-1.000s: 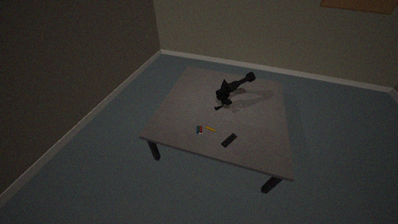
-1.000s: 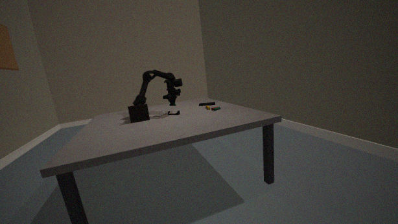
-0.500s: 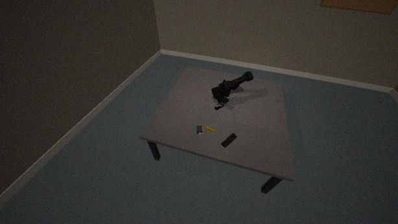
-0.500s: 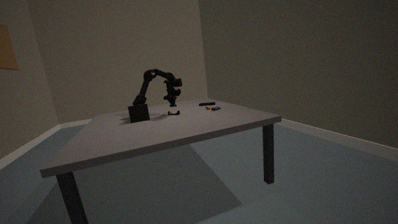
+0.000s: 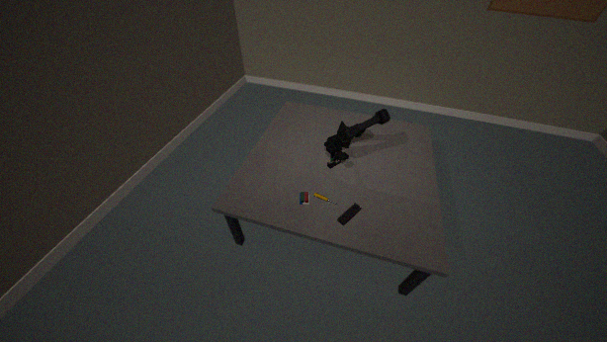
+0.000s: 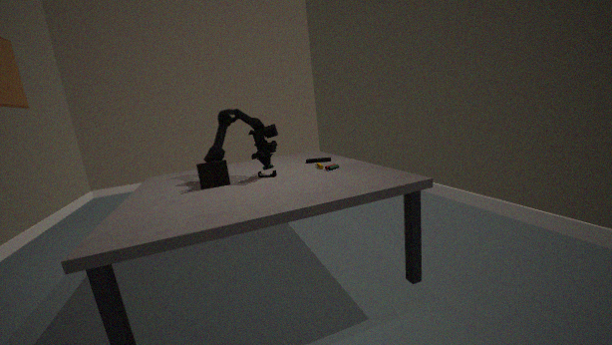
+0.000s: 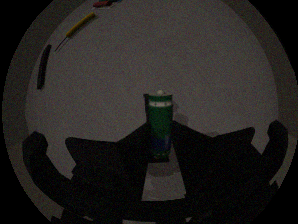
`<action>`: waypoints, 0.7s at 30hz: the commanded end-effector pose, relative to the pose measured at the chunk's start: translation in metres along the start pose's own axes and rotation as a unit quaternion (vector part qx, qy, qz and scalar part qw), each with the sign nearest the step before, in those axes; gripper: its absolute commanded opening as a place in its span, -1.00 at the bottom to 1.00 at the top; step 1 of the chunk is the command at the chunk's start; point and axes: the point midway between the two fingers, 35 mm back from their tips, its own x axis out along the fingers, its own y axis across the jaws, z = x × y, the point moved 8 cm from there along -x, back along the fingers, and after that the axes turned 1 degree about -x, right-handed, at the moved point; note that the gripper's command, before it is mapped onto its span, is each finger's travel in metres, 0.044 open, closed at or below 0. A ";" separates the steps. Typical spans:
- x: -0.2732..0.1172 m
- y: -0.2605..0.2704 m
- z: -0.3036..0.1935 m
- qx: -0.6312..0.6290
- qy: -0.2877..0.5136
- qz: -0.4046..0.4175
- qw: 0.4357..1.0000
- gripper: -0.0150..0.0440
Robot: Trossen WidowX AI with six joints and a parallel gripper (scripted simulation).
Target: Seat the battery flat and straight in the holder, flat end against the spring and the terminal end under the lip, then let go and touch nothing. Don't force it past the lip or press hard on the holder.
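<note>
— What is the gripper (image 7: 160, 163) doing?

— Its fingers are clamped on the battery (image 7: 158, 124), a green cell that stands out past the fingertips in the wrist view, light cap at its far end.

— And the holder?

— From the side, a pale piece (image 6: 267, 173) lies on the table (image 6: 309, 199) directly under the gripper (image 6: 266, 165); I cannot tell whether it is the holder. From above, the arm (image 5: 353, 132) hides that spot.

— Anything further out?

— Near the table's front edge, well apart from the arm: a small red, green and blue block (image 5: 303, 198), a yellow-handled screwdriver (image 5: 322, 198) just beside it, then a flat black bar (image 5: 349, 213).
</note>
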 end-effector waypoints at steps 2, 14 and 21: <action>0.006 0.002 -0.007 0.001 -0.027 -0.002 1.000 -0.27; 0.012 0.002 -0.014 0.002 -0.057 -0.005 0.998 -0.27; 0.016 0.003 -0.019 0.002 -0.078 -0.008 0.997 -0.27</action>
